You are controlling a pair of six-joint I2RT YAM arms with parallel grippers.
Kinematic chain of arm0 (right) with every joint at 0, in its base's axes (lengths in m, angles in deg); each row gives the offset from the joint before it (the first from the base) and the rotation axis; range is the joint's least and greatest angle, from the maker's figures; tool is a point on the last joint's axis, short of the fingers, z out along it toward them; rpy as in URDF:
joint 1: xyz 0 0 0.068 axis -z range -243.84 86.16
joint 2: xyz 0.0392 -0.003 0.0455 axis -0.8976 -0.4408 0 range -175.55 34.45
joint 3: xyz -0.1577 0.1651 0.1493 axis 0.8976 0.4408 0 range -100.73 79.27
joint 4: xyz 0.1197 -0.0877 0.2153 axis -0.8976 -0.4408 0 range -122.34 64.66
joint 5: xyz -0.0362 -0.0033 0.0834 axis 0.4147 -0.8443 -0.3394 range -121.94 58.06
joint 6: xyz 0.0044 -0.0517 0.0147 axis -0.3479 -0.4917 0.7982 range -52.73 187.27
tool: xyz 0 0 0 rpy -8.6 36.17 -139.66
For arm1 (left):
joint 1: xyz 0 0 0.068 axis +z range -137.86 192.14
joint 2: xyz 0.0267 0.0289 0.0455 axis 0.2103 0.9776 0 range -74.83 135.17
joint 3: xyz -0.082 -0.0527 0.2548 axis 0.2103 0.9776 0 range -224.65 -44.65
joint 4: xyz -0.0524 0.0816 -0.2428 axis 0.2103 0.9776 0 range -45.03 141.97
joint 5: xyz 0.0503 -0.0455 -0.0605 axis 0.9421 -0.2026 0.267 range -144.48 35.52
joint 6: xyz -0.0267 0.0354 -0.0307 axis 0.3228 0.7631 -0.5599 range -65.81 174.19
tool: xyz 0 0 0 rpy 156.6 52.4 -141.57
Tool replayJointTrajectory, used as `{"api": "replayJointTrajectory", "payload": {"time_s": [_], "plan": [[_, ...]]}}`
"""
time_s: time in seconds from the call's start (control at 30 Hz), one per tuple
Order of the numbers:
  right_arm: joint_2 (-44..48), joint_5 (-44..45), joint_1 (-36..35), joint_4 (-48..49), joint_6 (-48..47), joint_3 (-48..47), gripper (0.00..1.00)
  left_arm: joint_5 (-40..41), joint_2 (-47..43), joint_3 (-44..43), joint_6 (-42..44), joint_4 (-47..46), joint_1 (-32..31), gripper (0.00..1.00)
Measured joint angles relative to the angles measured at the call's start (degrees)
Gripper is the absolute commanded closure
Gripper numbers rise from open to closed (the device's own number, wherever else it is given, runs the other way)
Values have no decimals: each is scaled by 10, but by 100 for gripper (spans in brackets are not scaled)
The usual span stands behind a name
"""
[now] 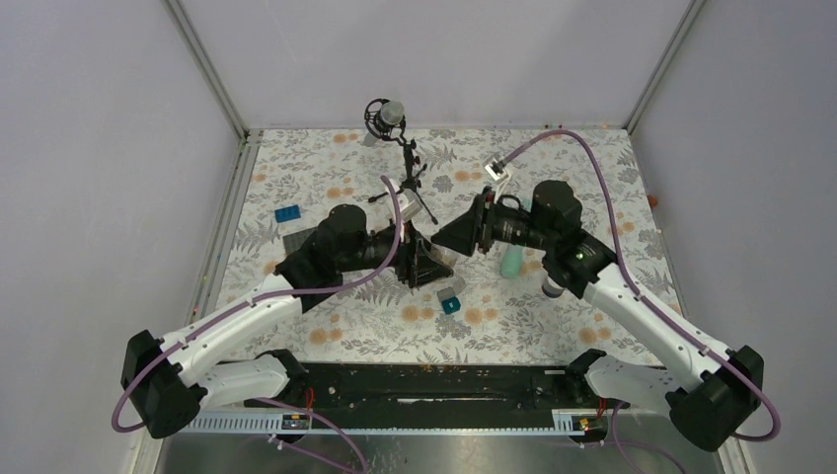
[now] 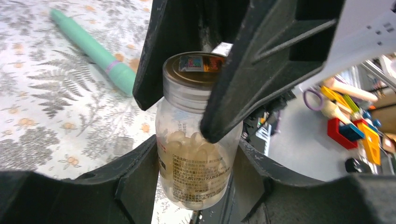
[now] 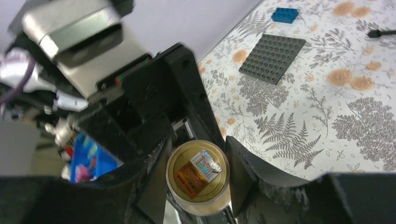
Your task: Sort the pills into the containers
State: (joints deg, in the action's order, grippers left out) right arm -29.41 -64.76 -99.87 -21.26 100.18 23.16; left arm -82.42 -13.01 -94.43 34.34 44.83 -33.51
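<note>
The left pincer (image 2: 194, 164) pinches the clear jar (image 2: 187, 121) by its body; the right pincer (image 3: 198, 158) pinches its gold lid (image 3: 198, 177). The pills (image 2: 189, 142) sit inside the jar. The mint-green strip (image 2: 91, 46) lies apart on the worktop (image 2: 46, 116).

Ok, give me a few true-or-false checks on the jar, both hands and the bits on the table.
1. The left hand grips the clear jar by its body. True.
2. The jar's lid is off. False: it is on the jar.
3. The right hand has its fingers on either side of the lid. True.
4. The mint-green strip is in the right hand. False: it lies on the tablecloth.
5. The blue brick sits on the studded plate. False: it lies beside the plate, apart from it.
</note>
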Motion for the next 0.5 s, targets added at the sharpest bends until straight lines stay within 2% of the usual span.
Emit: {"api": "replayJointTrajectory", "payload": {"time_s": [0.1, 0.23, 0.27, 0.3, 0.33, 0.37, 0.4, 0.5], "plan": [[33, -59, 10, 25, -52, 36, 100, -45, -4, 6, 6, -2, -3, 100], [33, -153, 23, 45, -85, 39, 100, -85, -25, 22, 14, -17, -3, 100], [32, -175, 24, 49, -89, 39, 83, -96, -33, 29, 14, -24, -3, 100], [32, -191, 24, 53, -92, 39, 49, -105, -40, 35, 14, -31, -3, 100], [31, -200, 24, 53, -94, 37, 25, -110, -45, 40, 13, -35, -3, 100], [31, -203, 23, 52, -96, 35, 14, -112, -48, 42, 12, -40, -3, 100], [32, -201, 23, 47, -99, 30, 10, -116, -50, 42, 12, -45, -2, 100], [32, -157, 24, 38, -80, 21, 9, -110, -55, 42, 12, -53, 0, 100]]}}
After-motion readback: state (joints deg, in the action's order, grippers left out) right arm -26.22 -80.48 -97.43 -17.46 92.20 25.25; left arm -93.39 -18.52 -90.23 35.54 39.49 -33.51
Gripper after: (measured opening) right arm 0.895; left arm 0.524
